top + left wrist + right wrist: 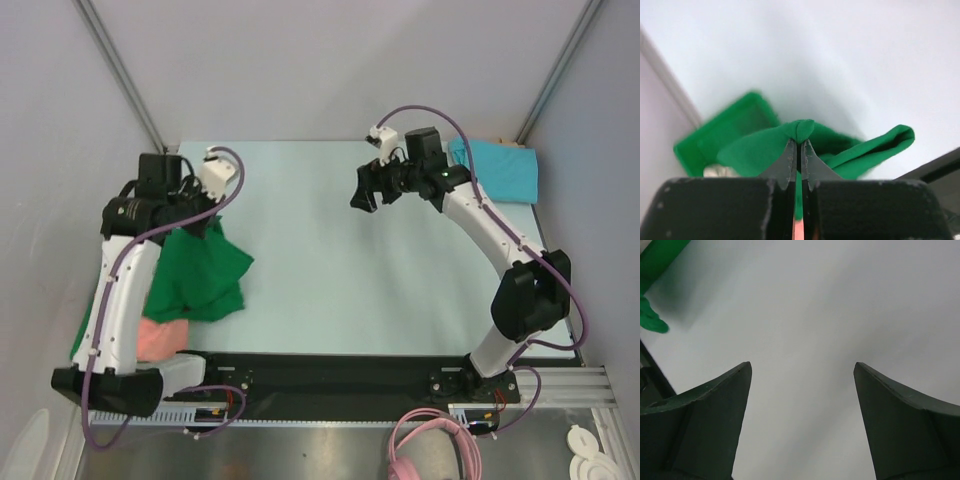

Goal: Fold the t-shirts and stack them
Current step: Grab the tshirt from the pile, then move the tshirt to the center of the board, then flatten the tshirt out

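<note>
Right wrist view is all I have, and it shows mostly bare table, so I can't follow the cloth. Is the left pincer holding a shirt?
Observer: Yes, the left pincer is shut on a fold of the dark green t-shirt.
Operator: Where are the other shirts?
Observer: A salmon-pink t-shirt lies partly under the green one, near left.
Operator: And the turquoise?
Observer: The turquoise t-shirt lies at the far right corner.

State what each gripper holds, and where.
The left gripper pinches the dark green shirt by a bunched fold of cloth; the right gripper is open and holds nothing.
</note>
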Controlling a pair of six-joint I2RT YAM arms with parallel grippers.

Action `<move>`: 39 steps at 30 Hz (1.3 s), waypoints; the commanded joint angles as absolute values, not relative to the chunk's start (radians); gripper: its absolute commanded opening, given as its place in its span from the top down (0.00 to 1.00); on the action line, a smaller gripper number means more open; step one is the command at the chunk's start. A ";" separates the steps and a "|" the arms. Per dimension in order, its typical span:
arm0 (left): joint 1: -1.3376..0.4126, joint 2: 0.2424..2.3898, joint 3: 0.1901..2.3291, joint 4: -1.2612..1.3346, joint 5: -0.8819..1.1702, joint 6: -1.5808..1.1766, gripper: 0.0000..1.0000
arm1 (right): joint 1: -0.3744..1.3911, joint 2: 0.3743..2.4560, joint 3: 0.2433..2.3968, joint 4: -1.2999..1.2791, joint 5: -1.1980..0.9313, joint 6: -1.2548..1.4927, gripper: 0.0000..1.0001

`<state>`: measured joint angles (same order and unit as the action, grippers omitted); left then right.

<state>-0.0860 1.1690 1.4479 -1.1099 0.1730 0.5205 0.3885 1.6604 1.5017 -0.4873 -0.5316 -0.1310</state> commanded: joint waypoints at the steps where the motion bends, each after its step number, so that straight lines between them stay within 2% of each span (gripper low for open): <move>1: -0.231 1.271 1.670 -1.147 0.293 0.497 1.00 | 0.325 1.637 1.589 -0.407 -0.462 -0.134 0.12; 6: -0.441 1.477 1.995 -1.166 0.255 0.529 1.00 | 0.233 1.652 1.655 -0.413 -0.468 -0.075 0.16; 10: -0.514 1.679 2.253 -1.207 0.275 0.511 1.00 | 0.181 1.628 1.657 -0.419 -0.462 -0.087 0.16; 12: -0.523 1.744 2.344 -1.210 0.288 0.500 0.87 | 0.181 1.609 1.646 -0.429 -0.471 -0.145 0.15; 15: -0.525 1.804 2.330 -1.151 0.282 0.471 0.69 | 0.183 1.569 1.609 -0.457 -0.500 -0.216 0.14; 16: -0.525 1.816 2.313 -1.132 0.263 0.453 0.54 | 0.186 1.550 1.585 -0.468 -0.512 -0.230 0.14; 17: -0.525 1.821 2.275 -1.097 0.253 0.449 0.30 | 0.187 1.543 1.574 -0.475 -0.520 -0.248 0.14; 19: -0.523 1.830 2.238 -1.066 0.209 0.425 0.22 | 0.192 1.534 1.549 -0.508 -0.558 -0.300 0.14; 22: -0.500 1.827 2.143 -1.011 0.181 0.378 0.21 | 0.234 1.534 1.543 -0.611 -0.630 -0.445 0.15; 25: -0.433 1.806 2.030 -0.988 0.251 0.286 0.26 | 0.354 1.542 1.488 -0.715 -0.598 -0.639 0.21; 26: -0.420 1.802 1.982 -0.985 0.268 0.284 0.28 | 0.389 1.545 1.433 -0.739 -0.582 -0.687 0.30; 27: -0.402 1.793 1.965 -0.985 0.268 0.288 0.28 | 0.438 1.546 1.402 -0.765 -0.568 -0.722 0.33; 33: -0.339 1.769 1.928 -0.979 0.262 0.288 0.29 | 0.483 1.543 1.090 -0.660 -0.494 -0.850 0.36; 39: -0.336 1.736 1.898 -0.977 0.253 0.293 0.28 | 0.454 1.566 1.011 -0.569 -0.411 -0.857 0.35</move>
